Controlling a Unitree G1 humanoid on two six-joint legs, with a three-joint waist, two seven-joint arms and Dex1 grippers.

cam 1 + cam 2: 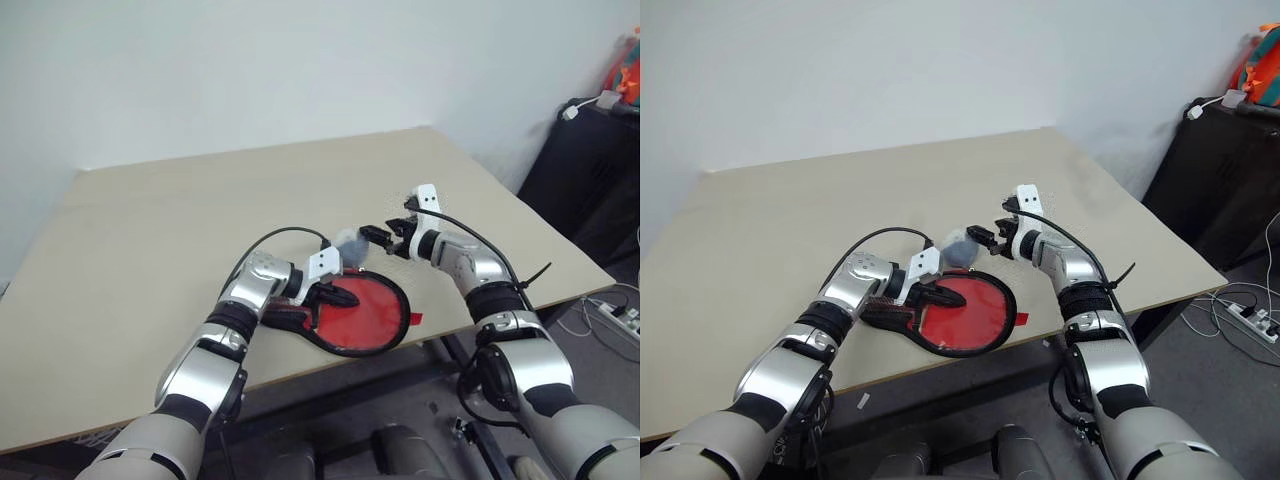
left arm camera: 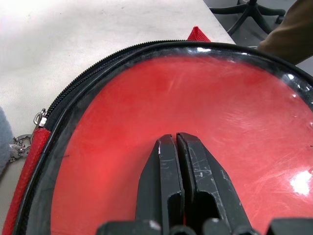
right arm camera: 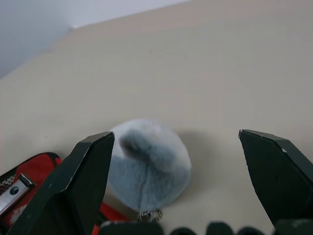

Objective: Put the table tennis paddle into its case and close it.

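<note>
The case [image 1: 370,315] lies flat near the table's front edge, clear side up, with red showing under the plastic [image 2: 146,98] and a black zipper rim. I cannot tell the table tennis paddle apart from the case's red inside. My left gripper [image 2: 176,139] is shut and holds nothing, its tips resting on the clear face [image 1: 952,292]. A fluffy grey ball [image 3: 149,164] hangs on a small chain at the case's far rim. My right gripper [image 3: 176,137] is open just to the right of it, a finger on either side of the ball without touching it [image 1: 385,238].
A small red tab [image 1: 415,319] sticks out of the case to the right. A black cabinet [image 1: 590,170] stands to the right of the table, with a power strip [image 1: 615,315] on the floor. The tabletop [image 1: 180,230] behind the case is bare.
</note>
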